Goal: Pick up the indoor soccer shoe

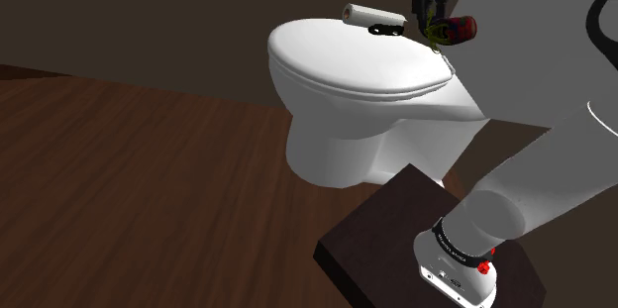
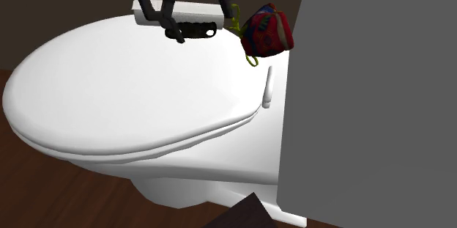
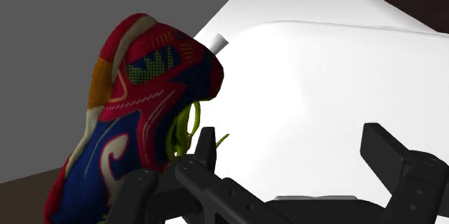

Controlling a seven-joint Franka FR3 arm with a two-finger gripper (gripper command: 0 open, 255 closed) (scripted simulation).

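The shoe [image 2: 267,32] is red and blue with yellow-green laces. It rests at the back of the white toilet lid [image 2: 132,94], against the grey wall. My gripper [image 2: 199,15] hangs open just above the lid beside the shoe. In the wrist view the shoe [image 3: 144,107] lies outside the gap, its laces brushing close to one finger [image 3: 205,147]; only bare lid [image 3: 324,78] lies between the fingers. In the shoulder view the gripper [image 1: 431,14] points down next to the shoe [image 1: 458,29].
A white roll [image 1: 368,13] with a black piece [image 1: 388,31] under it lies on the lid's far edge, close to the gripper. The grey wall [image 2: 381,80] rises right behind the shoe. Dark wooden floor [image 1: 129,177] surrounds the toilet; the stand [image 1: 386,242] is dark.
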